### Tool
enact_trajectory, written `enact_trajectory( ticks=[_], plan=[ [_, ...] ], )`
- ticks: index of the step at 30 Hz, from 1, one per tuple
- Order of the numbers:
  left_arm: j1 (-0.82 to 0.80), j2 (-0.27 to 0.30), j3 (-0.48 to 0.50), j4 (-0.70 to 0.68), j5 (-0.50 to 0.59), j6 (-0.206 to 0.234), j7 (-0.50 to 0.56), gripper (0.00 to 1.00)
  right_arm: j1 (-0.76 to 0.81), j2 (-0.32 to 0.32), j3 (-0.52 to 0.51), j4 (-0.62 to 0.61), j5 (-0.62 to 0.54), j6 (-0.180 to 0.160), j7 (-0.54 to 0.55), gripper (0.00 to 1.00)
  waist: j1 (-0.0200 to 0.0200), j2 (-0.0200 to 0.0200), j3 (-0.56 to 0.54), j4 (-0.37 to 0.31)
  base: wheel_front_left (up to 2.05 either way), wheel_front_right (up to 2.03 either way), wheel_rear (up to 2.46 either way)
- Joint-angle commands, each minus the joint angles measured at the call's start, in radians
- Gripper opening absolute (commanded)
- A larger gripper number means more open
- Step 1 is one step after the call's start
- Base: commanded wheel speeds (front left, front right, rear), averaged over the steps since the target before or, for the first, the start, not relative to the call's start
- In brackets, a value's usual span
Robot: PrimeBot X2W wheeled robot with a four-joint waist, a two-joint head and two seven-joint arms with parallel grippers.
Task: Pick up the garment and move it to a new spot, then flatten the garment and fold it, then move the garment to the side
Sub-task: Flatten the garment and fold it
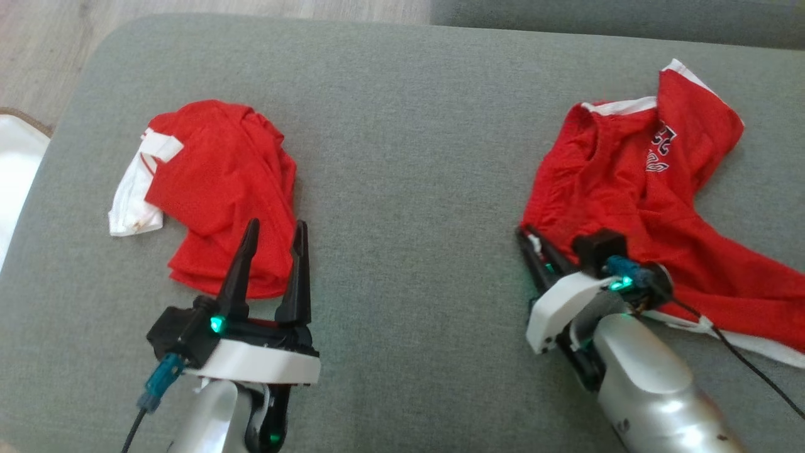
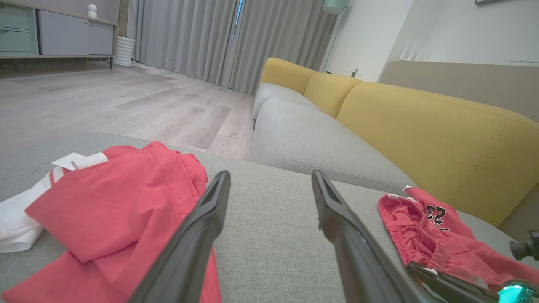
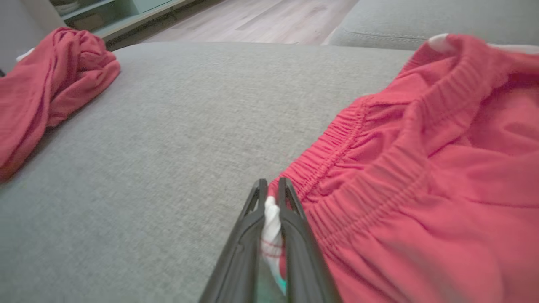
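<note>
Pick-up step, judged: right tool (image 3: 272, 185) clamped on white trim (image 3: 271, 223) of red shorts (image 1: 629, 189), left tool (image 1: 277, 223) wide open, empty; next needs release.

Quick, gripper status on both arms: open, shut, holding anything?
Left gripper: jaws open, holding nothing, by the crumpled red garment.
Right gripper: jaws shut on the white trim of the red shorts.
</note>
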Motion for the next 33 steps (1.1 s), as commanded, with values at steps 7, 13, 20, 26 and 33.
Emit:
enact_trajectory(
  ticks=[7, 13, 20, 26, 33],
  plan=[
    [-0.038, 0.002, 0.032, -0.023, -0.003, 0.002, -0.009, 1.0, -0.031, 0.011, 0.27, -0.091, 0.15, 0.005, -0.03, 0.0, 0.0, 0.0, -0.019, -0.023, 0.0, 0.0, 0.0],
    [-0.031, 0.002, 0.04, -0.019, 0.001, 0.002, -0.009, 1.0, -0.051, 0.011, 0.441, -0.118, 0.261, 0.005, -0.015, 0.0, 0.0, 0.0, -0.034, -0.035, 0.0, 0.0, 0.0],
    [-0.017, 0.002, 0.061, -0.027, 0.012, 0.002, -0.009, 1.0, -0.087, 0.011, 0.472, -0.071, 0.311, 0.005, -0.032, 1.0, 0.0, 0.0, -0.048, -0.066, 0.0, 0.0, 0.0],
    [-0.007, 0.002, 0.085, -0.039, 0.01, 0.002, -0.009, 1.0, -0.074, -0.015, 0.371, -0.077, 0.321, 0.005, -0.05, 1.0, 0.0, 0.0, -0.071, -0.112, 0.0, 0.0, 0.0],
    [0.001, 0.002, 0.099, -0.059, 0.01, 0.002, -0.009, 1.0, 0.002, -0.106, 0.18, -0.156, 0.283, 0.005, -0.053, 1.0, 0.0, 0.0, -0.091, -0.157, 0.0, 0.0, 0.0]
  ],
)
